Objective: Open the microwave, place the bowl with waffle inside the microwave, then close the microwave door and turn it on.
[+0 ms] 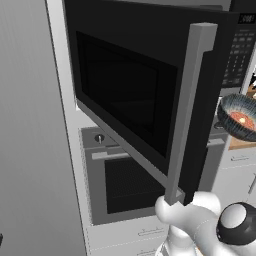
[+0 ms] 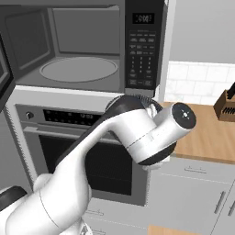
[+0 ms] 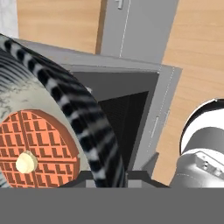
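The microwave (image 2: 78,46) stands open, its grey cavity and round turntable (image 2: 78,69) bare, the keypad panel (image 2: 140,50) to their right. The microwave door (image 1: 130,95) is swung out wide, its silver bar handle (image 1: 192,110) upright. The bowl with waffle (image 1: 241,118) hangs in the air right of the door, below the keypad, slightly tilted. In the hand view the bowl (image 3: 57,100) shows a striped rim and a reddish waffle (image 3: 39,148) with a pale pat on it. My gripper (image 3: 109,178) is shut on the bowl's rim. My arm hides most of the bowl (image 2: 133,98) in the right base view.
A silver-fronted oven (image 2: 64,133) with a horizontal handle sits under the microwave. A wooden counter (image 2: 206,133) with a knife block (image 2: 227,105) lies to the right, over grey drawers (image 2: 197,193). A tall grey panel (image 1: 30,125) stands left of the door.
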Robot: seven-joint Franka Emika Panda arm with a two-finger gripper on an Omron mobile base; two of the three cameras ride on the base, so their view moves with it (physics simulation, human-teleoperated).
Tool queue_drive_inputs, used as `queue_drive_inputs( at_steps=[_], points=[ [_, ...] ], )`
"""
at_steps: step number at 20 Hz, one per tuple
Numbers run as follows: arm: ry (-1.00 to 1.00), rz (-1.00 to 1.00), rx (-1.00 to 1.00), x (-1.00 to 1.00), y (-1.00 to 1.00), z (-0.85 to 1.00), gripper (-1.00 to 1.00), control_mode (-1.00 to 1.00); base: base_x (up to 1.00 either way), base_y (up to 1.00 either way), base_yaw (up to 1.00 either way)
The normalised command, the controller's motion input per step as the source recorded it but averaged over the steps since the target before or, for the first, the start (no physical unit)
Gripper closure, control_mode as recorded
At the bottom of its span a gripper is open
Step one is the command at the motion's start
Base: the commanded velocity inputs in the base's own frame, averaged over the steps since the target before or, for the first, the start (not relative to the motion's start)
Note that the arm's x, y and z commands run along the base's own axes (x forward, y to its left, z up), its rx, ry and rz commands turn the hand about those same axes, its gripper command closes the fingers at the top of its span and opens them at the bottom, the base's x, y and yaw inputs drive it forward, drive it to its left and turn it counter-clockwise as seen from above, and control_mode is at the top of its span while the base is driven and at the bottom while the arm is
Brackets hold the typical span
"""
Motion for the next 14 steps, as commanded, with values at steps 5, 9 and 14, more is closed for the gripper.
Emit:
queue_drive_inputs(
  at_steps=[5,9,14],
  points=[
    [-0.09,0.00,0.00,-0.13,0.69,0.41,1.00,-1.00,0.00,0.00,0.00],
    [-0.04,0.07,0.00,0.14,0.72,0.29,1.00,-1.00,0.00,0.00,0.00],
    [-0.04,0.01,-0.01,0.22,0.74,0.32,1.00,-1.00,0.00,0.00,0.00]
  ],
)
